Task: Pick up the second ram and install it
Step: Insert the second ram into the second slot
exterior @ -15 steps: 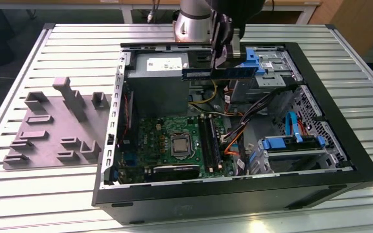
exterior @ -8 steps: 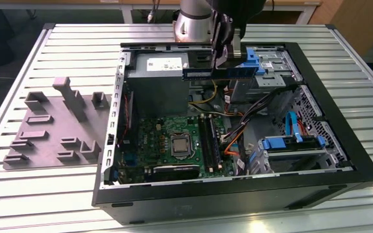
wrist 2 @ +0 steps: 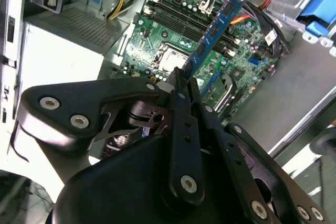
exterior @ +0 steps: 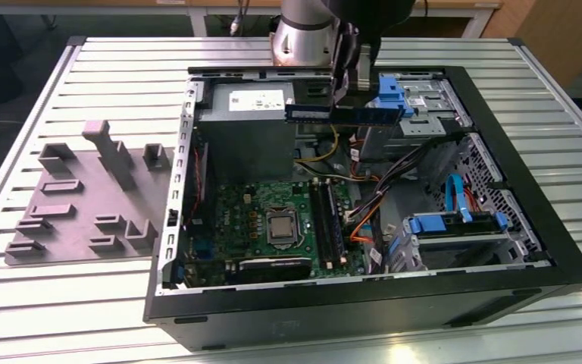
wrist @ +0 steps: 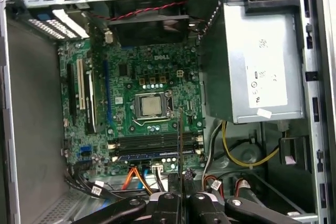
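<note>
The computer case [exterior: 372,307] lay open upward, walls standing on every side. The gripper [exterior: 350,105], clamped on the second ram [exterior: 317,114], had clear air above the motherboard [exterior: 240,205]. The memory slots [exterior: 326,216] sat between the CPU socket [exterior: 282,227] and orange-and-black cables [exterior: 367,216]. The power supply [exterior: 245,136] and blue-latched drive cage [exterior: 427,98] crowded close beside the gripper.

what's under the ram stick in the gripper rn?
The second ram, clamped in the gripper, hangs over the motherboard: CPU socket and memory slots visible below. The stick's edge hides a strip across the slots.
</note>
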You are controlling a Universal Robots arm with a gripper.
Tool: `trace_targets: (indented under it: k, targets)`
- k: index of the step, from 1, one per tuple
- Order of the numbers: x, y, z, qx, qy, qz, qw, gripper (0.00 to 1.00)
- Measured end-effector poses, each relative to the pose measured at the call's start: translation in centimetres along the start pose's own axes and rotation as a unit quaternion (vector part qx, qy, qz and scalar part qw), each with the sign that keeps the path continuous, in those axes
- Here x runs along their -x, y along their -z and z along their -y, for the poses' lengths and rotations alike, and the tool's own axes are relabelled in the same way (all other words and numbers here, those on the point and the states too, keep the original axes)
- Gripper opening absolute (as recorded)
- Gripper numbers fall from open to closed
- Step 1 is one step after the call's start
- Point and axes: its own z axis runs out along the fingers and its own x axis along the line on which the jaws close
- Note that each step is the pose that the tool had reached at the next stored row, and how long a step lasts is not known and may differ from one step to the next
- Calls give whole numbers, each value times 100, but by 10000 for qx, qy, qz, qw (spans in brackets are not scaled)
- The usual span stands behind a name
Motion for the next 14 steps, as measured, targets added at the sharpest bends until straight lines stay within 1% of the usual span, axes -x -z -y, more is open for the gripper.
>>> trace_targets:
  k: [2, 4, 7, 10, 12, 14]
  targets:
    - [0, -3, 0, -5, -174, 4, 9998, 14]
    - [0, -5, 0, -9, -362, 7, 9993, 14]
    - [-1, -9, 0, -16, -632, 12, 9980, 14]
    - [-1, -12, 0, -22, -900, 17, 9959, 14]
    - [-1, -16, 0, -27, -1084, 21, 9941, 14]
    - [-1, -18, 0, -31, -1261, 25, 9920, 14]
